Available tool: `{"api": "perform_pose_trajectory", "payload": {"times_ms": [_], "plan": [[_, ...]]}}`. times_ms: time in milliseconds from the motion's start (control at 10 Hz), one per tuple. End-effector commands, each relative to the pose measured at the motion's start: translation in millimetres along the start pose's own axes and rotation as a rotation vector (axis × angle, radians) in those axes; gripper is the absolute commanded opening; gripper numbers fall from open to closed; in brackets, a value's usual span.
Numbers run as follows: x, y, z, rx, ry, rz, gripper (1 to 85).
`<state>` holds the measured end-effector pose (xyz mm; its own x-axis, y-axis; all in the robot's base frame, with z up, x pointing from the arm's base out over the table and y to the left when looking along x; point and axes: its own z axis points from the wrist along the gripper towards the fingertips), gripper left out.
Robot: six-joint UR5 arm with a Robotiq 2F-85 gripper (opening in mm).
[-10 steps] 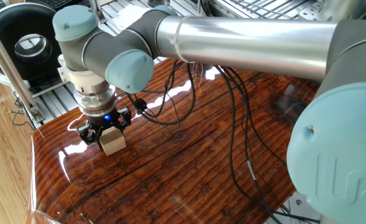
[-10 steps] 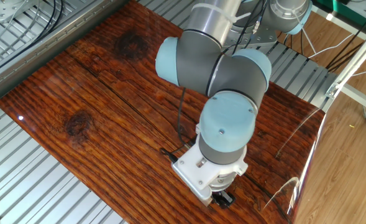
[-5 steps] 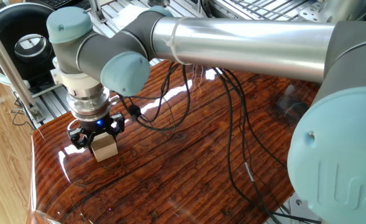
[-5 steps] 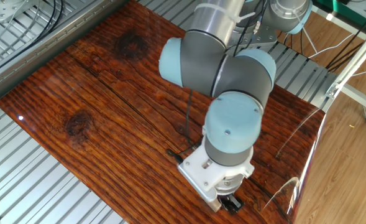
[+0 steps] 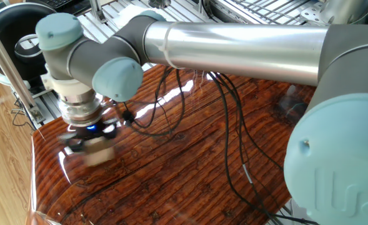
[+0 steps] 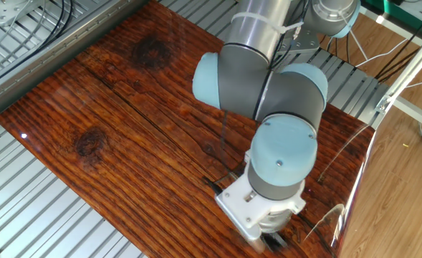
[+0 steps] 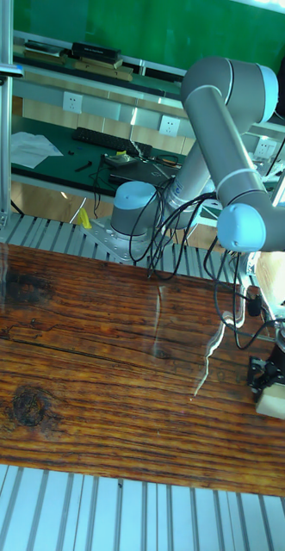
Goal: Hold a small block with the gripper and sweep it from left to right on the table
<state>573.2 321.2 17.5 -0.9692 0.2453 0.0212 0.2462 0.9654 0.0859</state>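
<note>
Pale beige small block (image 7: 274, 401), black pincer (image 7: 272, 379), reddish-brown grained table (image 7: 90, 362)

The bench (image 6: 110, 107) is a glossy reddish-brown board with strong wood grain, two dark knots and bright streaks of reflected light, set on a ribbed aluminium slat frame (image 6: 24, 186) that shows along its edges. The small block (image 7: 275, 402), a pale beige cube, is held between the fingers of the end effector (image 7: 275, 383), near one end of the bench; in one fixed view it is motion-blurred. Black cables (image 5: 233, 144) hang over the board beside the end effector; whether they touch the surface cannot be told.
</note>
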Motion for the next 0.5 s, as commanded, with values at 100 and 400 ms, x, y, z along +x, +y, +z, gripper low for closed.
{"api": "perform_pose_trajectory", "payload": {"times_ms": [100, 400], "plan": [[-1.6, -2.9, 0.1, 0.035, -0.013, -0.001, 1.0], [-5.0, -6.2, -6.0, 0.038, -0.015, -0.009, 1.0]]}}
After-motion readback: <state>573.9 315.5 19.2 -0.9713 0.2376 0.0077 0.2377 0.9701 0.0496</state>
